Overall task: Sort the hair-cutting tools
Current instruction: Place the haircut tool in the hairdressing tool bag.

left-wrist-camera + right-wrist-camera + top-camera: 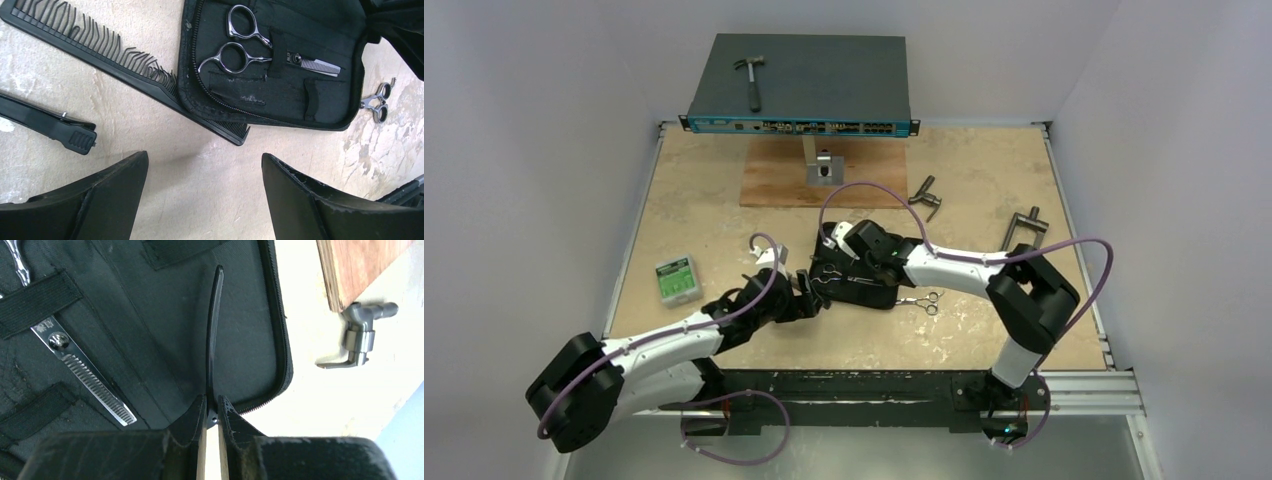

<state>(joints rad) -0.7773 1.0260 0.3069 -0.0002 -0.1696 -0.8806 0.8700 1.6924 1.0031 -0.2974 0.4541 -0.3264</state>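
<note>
Right now the left gripper (205,156) hangs low over the table (714,215) with its jaws spread wide and nothing between them. Just beyond its fingers lies the straight black comb (100,55), many of its teeth bent, its narrow end tucked under the edge of the open black zip case (260,100). A black hair clip (55,127) lies flat on the table to the comb's near left, apart from it. Inside the case, silver thinning scissors (250,47) sit with the shanks slid under an elastic strap. The second pair of silver scissors (378,100) lies on the table just beside the case's far end. The right gripper (212,407) is pinched tight on a thin black strip (215,330), seen edge-on over the case lining; what the strip is I cannot tell.
</note>
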